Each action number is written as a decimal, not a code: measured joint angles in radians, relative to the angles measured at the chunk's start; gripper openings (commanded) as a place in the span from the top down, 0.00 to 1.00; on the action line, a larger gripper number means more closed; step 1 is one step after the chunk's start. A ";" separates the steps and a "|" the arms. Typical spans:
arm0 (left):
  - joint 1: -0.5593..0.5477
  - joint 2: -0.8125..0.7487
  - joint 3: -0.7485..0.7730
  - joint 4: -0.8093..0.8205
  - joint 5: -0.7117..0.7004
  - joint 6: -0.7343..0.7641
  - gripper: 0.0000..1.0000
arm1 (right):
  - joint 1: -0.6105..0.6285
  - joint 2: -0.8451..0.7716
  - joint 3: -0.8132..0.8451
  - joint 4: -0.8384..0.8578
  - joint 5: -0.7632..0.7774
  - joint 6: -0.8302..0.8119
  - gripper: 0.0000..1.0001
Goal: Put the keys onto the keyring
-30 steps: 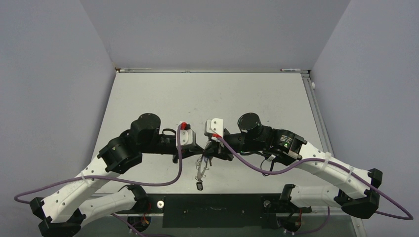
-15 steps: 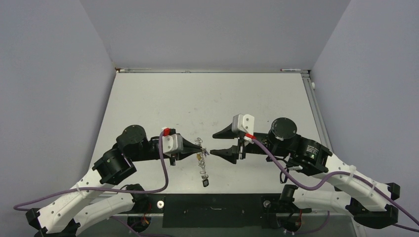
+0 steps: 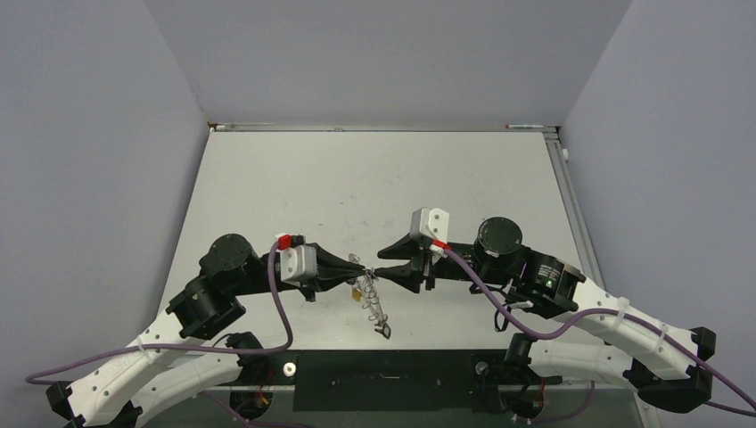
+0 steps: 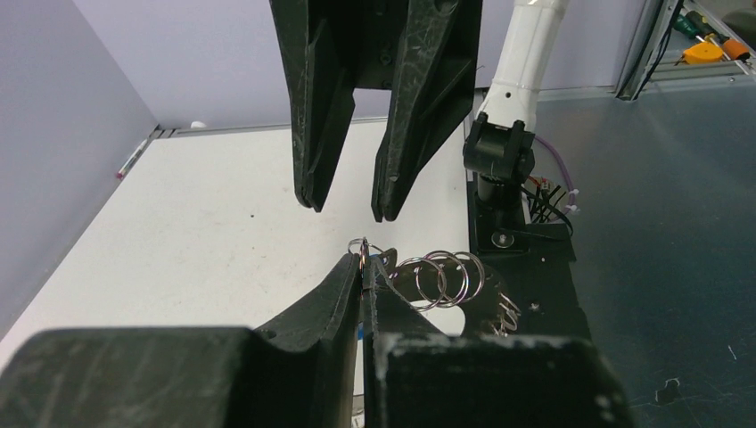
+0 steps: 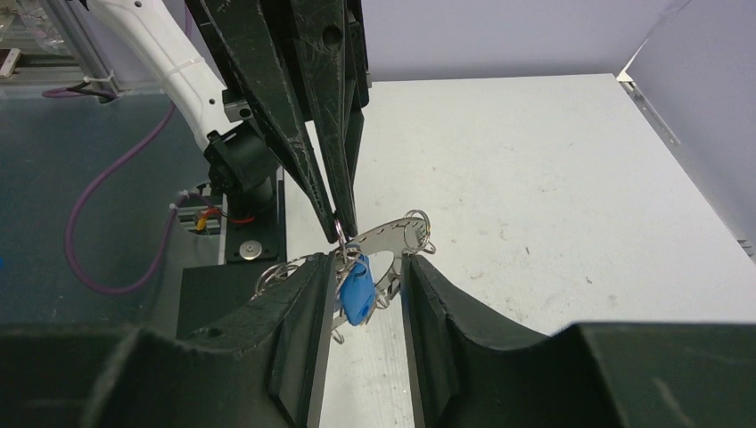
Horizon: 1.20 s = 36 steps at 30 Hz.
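Observation:
My left gripper [image 3: 361, 265] [image 4: 364, 257] is shut on a small silver ring [image 4: 368, 247] at the top of a hanging bunch [image 3: 374, 308]. The bunch holds the keyring, a silvery curved band [image 5: 390, 235] with several wire rings [image 4: 439, 277], and keys; one key with a blue head [image 5: 357, 295] dangles just under the pinched ring. My right gripper [image 3: 379, 262] [image 5: 365, 264] faces the left one tip to tip and is open. Its fingers [image 5: 303, 303] stand either side of the blue key, the left one close against it. The other keys are too small to make out.
The white table [image 3: 374, 178] stretches back to grey walls on three sides. A black mounting plate [image 3: 383, 379] runs along the near edge under the bunch. Purple cables [image 3: 276, 303] loop from both wrists.
The grippers pulled apart and the right one let go, opening wide. It has now come back to the left gripper's tips with narrower jaws. The bunch swung right.

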 measured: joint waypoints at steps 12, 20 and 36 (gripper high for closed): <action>0.000 -0.011 -0.004 0.042 0.043 -0.020 1.00 | 0.000 0.029 0.005 -0.010 -0.023 -0.002 0.89; 0.001 -0.011 -0.006 0.051 0.048 -0.027 1.00 | 0.000 0.030 0.005 -0.009 -0.039 0.002 0.89; 0.014 -0.018 -0.047 0.174 0.034 -0.086 1.00 | 0.000 0.027 -0.079 0.066 -0.027 0.048 0.87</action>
